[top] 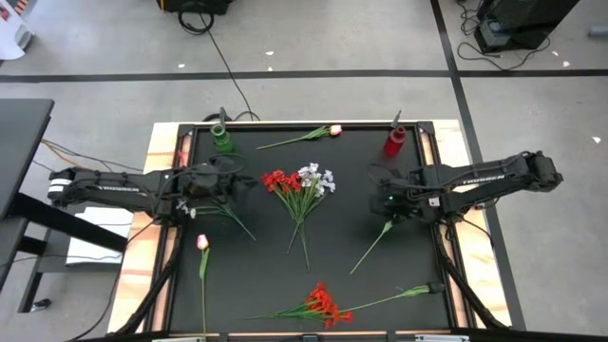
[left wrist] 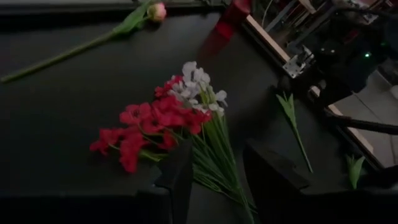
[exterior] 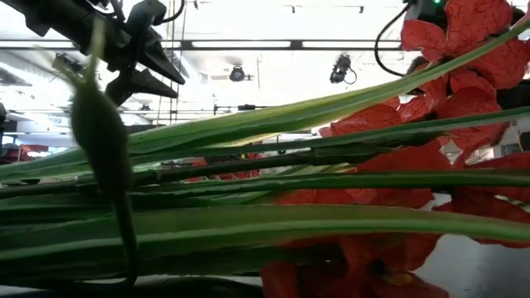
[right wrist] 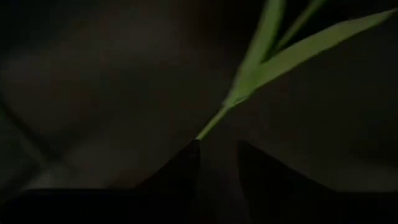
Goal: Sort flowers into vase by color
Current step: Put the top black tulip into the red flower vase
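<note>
Stems and red blooms (exterior: 447, 91) nearest low camera. Flowers (top: 302, 186) scattered on dark surface (top: 256, 275), light, floppy, blooms crushable; grasp mid-stem. Right gripper (right wrist: 217, 152) over loose stem (top: 372, 243), fingers slightly apart. Left gripper (left wrist: 217, 165) beside central bunch, fingers spread, empty.

Red blooms (top: 281, 180) and white blooms (top: 316, 177) lay bunched mid-mat. A second red bunch (top: 323, 305) lay near the front edge. Two pink-white buds (top: 334, 130) (top: 201, 242) lay apart, flat.
</note>
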`<state>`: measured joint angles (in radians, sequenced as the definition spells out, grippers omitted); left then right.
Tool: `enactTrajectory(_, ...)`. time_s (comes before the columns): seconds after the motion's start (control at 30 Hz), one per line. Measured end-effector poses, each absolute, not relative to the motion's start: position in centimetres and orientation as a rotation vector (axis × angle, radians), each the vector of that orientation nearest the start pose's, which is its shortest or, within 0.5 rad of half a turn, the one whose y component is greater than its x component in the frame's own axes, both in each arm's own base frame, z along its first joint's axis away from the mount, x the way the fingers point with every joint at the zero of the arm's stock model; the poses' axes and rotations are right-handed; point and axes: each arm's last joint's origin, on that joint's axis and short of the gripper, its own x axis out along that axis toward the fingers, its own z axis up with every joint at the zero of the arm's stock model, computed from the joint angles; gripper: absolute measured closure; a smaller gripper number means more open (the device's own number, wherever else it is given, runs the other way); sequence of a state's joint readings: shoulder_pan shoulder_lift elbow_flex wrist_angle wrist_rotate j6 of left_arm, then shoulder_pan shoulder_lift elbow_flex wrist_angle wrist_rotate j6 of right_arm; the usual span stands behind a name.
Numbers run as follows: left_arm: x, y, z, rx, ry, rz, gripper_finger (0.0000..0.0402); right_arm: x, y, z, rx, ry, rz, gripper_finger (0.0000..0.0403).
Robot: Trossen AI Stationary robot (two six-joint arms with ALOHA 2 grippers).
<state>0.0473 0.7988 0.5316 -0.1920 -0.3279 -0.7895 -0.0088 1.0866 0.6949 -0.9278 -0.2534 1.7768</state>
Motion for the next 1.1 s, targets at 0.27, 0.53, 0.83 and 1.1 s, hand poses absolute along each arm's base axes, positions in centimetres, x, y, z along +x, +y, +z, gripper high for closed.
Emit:
enactTrajectory(0.27,17.3,1.8,24.4,-0.682,0.289,0.530,0.0253,15.8,-0.1,20.4,1.605,1.223,-1.132,0.0288)
enactTrajectory(0.53,17.3,1.8,24.4,-0.683,0.289,0.531,0.0253,15.5,-0.2,20.4,1.516,1.272,-1.097,0.0288)
enactTrajectory(0.83,17.1,1.9,24.2,-0.665,0.291,0.580,0.0253,15.0,-0.3,20.3,1.540,1.225,-1.255,0.0280)
enactTrajectory(1.1,17.1,2.0,24.2,-0.636,0.289,0.596,0.0253,15.3,-0.3,19.7,1.563,1.151,-1.331,0.0272)
